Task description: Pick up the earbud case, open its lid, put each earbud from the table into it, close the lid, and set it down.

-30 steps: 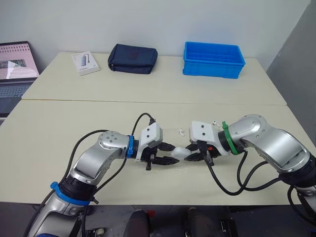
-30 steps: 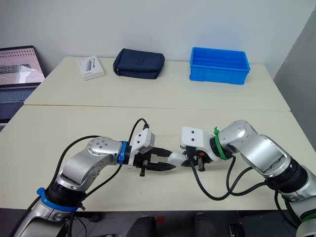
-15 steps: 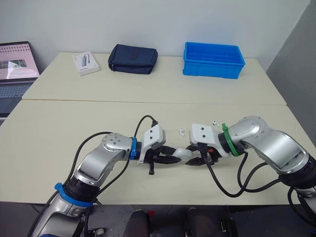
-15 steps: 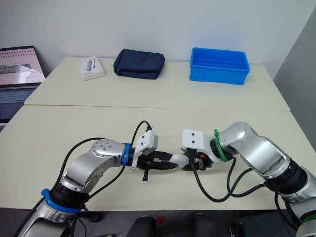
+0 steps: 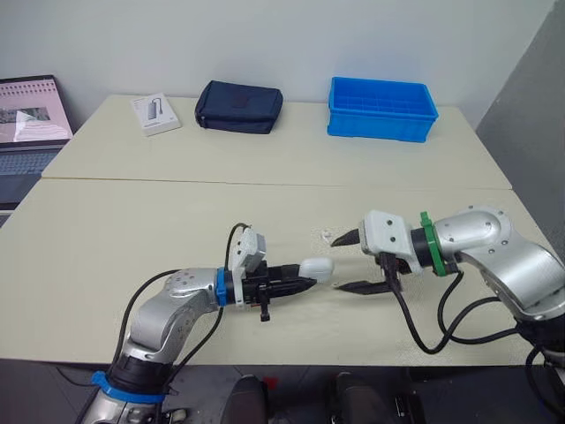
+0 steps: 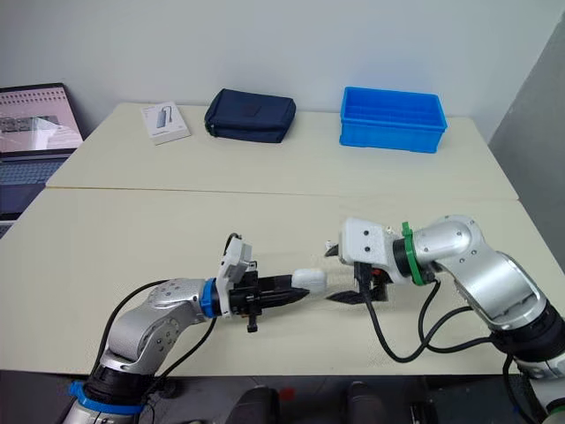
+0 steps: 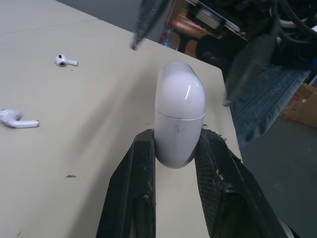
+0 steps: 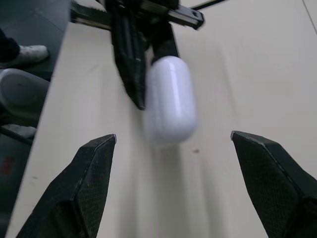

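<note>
The white earbud case (image 5: pixel 316 268) has its lid closed and hangs just above the table, pinched by its lower half in my left gripper (image 5: pixel 305 281). The left wrist view shows both black fingers (image 7: pixel 142 163) pressed on the case (image 7: pixel 181 106). My right gripper (image 5: pixel 346 263) stands wide open just right of the case, touching nothing. In the right wrist view the case (image 8: pixel 171 99) lies ahead of the spread fingertips (image 8: pixel 96 163). Two loose white earbuds lie on the table, one (image 7: pixel 64 60) farther off and one (image 7: pixel 15 118) nearer. One earbud (image 5: pixel 328 235) lies by the right gripper's far finger.
At the table's far side stand a blue bin (image 5: pixel 381 108), a dark pouch (image 5: pixel 238 106) and a small white box (image 5: pixel 155 113). A laptop (image 5: pixel 31 115) sits at the far left. A seam (image 5: pixel 265 183) runs across between the two tabletops.
My right gripper has let go of the case, opened wide and drawn back to the right. The left gripper has taken the case and has shifted slightly right.
</note>
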Tool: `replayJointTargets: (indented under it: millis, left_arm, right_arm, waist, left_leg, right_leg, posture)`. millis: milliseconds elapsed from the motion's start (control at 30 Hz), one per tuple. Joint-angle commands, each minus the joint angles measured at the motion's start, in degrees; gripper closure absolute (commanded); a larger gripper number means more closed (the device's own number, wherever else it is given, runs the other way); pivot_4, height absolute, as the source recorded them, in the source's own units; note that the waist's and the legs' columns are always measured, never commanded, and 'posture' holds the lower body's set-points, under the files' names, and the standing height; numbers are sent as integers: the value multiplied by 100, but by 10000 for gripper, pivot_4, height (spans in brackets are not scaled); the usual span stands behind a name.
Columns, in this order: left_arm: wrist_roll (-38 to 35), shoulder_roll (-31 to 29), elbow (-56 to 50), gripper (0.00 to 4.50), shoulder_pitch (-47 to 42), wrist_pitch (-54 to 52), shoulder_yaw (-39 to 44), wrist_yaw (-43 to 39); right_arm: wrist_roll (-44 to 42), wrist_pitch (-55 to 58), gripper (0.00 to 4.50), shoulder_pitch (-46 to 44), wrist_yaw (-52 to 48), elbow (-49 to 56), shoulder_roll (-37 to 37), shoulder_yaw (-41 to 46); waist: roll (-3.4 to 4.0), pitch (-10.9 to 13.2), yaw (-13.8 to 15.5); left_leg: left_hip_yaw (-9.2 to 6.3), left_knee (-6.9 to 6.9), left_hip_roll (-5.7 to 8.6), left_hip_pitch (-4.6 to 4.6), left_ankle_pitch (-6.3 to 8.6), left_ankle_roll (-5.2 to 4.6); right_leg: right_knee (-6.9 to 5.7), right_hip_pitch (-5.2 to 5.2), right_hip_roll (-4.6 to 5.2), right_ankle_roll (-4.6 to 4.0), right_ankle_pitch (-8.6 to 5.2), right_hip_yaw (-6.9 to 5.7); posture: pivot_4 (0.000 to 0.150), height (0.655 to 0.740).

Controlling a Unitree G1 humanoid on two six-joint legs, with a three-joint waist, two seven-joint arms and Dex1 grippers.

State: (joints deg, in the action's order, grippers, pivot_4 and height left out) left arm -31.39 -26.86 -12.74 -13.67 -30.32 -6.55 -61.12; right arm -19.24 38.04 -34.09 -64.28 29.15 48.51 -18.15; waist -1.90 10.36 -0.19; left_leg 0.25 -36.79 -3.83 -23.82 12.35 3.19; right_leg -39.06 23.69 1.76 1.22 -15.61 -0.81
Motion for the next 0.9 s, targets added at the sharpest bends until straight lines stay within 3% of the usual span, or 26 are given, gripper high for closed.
replayJointTargets:
  millis: [33, 333, 900]
  left_arm:
    - [48, 0, -112, 37671, -25, 392, -25, -126]
    - [359, -143, -129, 37671, -23, 817, -287, -326]
    - [404, -155, -51, 37671, 57, 926, -221, -268]
  right_arm:
    - [106, -55, 6149, -53, 205, 56, -154, 49]
    - [44, 293, 6149, -389, 321, -369, -553, 75]
    - [-449, 760, 6149, -648, 220, -622, -526, 539]
  waist:
    - [0, 0, -4]
    - [0, 0, -1]
    - [1, 0, 2]
  left_leg:
    - [3, -6, 0, 1, 0, 0]
    - [4, -18, 2, 5, -2, -1]
    - [-1, -14, 1, 3, -2, -2]
  right_leg:
    - [0, -1, 0, 0, 6, 5]
    - [4, -13, -1, -3, 26, 11]
    - [7, -11, -5, -3, 25, 9]
  posture:
    - [1500, 7267]
    - [1500, 7267]
    - [1500, 7267]
